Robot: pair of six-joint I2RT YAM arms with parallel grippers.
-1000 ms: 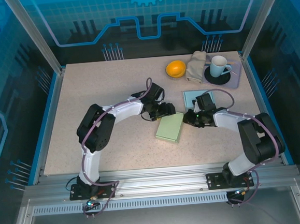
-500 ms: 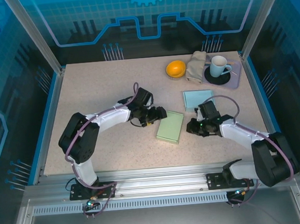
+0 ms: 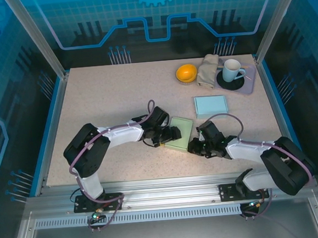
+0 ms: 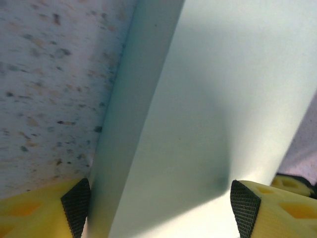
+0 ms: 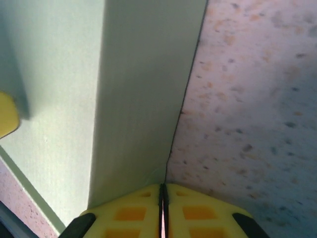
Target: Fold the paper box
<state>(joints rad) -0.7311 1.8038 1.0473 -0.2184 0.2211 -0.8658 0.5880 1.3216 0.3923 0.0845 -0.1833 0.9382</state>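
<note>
The pale green paper box lies flat near the middle of the table. My left gripper is open at the box's left side. In the left wrist view one pad sits beside the box's side wall and the other pad hangs over its top face. My right gripper is shut, and its tips press against the foot of the box's wall at the near right corner. The left gripper's yellow finger rests on the box top.
A light blue closed box lies behind the box to the right. At the back right are an orange bowl, a folded cloth and a mug on a dark saucer. The speckled tabletop lies bare on the left.
Both grippers came nearer. The left one slid onto the box's left side. The right one moved from the box's right side to its near right corner. The box shifted slightly.
</note>
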